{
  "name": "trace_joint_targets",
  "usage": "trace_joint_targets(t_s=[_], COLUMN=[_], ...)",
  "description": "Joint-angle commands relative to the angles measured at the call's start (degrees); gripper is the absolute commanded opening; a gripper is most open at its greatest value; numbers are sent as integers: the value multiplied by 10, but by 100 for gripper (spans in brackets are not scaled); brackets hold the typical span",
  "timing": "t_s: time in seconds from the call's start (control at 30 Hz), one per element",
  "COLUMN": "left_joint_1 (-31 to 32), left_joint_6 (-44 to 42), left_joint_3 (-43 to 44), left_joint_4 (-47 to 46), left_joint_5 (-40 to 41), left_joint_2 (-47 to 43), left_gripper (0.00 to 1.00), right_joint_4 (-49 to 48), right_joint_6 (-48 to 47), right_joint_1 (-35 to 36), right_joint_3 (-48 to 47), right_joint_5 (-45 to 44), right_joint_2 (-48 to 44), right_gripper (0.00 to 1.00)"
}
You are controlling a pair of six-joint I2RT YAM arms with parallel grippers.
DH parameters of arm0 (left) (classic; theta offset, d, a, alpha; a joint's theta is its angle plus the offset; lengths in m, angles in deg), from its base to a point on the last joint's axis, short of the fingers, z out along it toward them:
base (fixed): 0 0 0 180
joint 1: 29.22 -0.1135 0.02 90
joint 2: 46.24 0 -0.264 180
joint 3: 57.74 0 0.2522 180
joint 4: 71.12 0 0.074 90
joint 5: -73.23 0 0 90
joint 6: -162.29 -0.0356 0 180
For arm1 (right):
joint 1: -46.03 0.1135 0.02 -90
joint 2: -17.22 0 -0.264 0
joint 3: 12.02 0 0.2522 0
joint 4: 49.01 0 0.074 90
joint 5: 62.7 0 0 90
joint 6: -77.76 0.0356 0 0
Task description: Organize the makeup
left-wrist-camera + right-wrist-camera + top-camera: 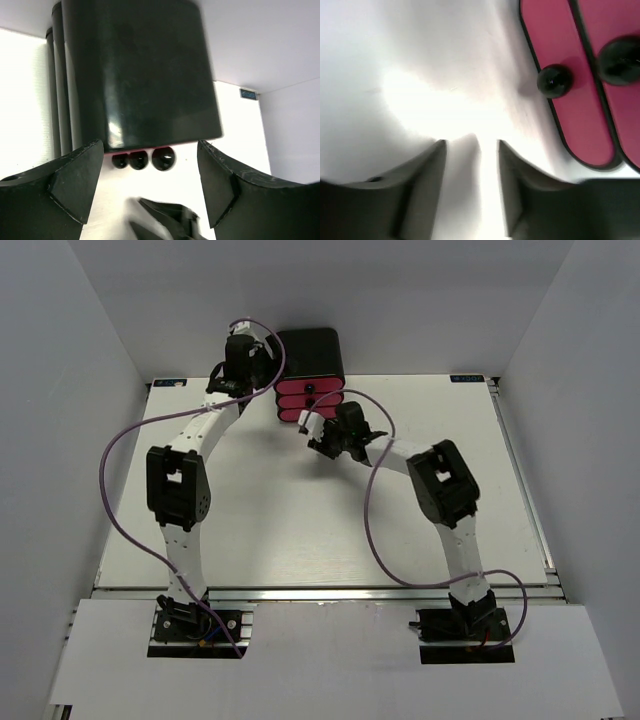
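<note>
Left gripper: released, empty, facing the black box at its left side, likely to steady it.
Right gripper: fingers parted, empty, low over the table near the lowest pink drawer and its knob.
Makeup: none visible; presumably inside the drawers.
</note>
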Motion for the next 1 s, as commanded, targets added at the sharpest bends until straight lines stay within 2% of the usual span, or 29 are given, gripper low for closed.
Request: trace_joint_targets(t_s=[0.0, 0.07, 0.13, 0.2, 0.33, 0.47, 0.5, 0.53, 0.6, 0.63, 0.67, 0.73, 0.97], left_joint_1=[0, -2, -6, -9, -10, -11, -11, -11, -12, -11, -11, -12, -11], left_joint_6=[0, 1, 2, 2, 7, 36, 43, 50, 52, 52, 49, 33, 23], left_joint_3=[-19, -60, -92, -137, -248, -417, -480, -507, -552, -580, -590, -601, -615], left_joint_4=[-37, -62, -82, -86, -82, -91, -106, -119, -125, -121, -119, -99, -56], left_joint_5=[7, 15, 22, 26, 25, 6, 2, 2, 13, 21, 28, 55, 56], left_joint_2=[-108, -152, -181, -227, -312, -420, -466, -490, -553, -573, -590, -631, -679], left_gripper=[85, 89, 96, 98, 98, 98, 98, 98, 98, 98, 98, 98, 98], right_joint_4=[22, 46, 88, 135, 270, 334, 329, 317, 263, 247, 222, 213, 243], right_joint_6=[63, 122, 211, 308, 375, 374, 374, 374, 377, 377, 369, 360, 387], right_joint_1=[-6, -15, -27, -57, -109, -166, -181, -205, -216, -216, -216, -215, -215], right_joint_3=[55, 74, 92, 97, 55, 50, 58, 72, 128, 149, 184, 202, 207], right_joint_5=[122, 129, 149, 151, 81, 49, 54, 54, 1, -34, -71, -91, -70], right_joint_2=[-121, -175, -207, -250, -292, -350, -365, -383, -442, -460, -495, -520, -549], right_gripper=[54, 65, 68, 69, 72, 75, 75, 76, 82, 89, 89, 89, 89])
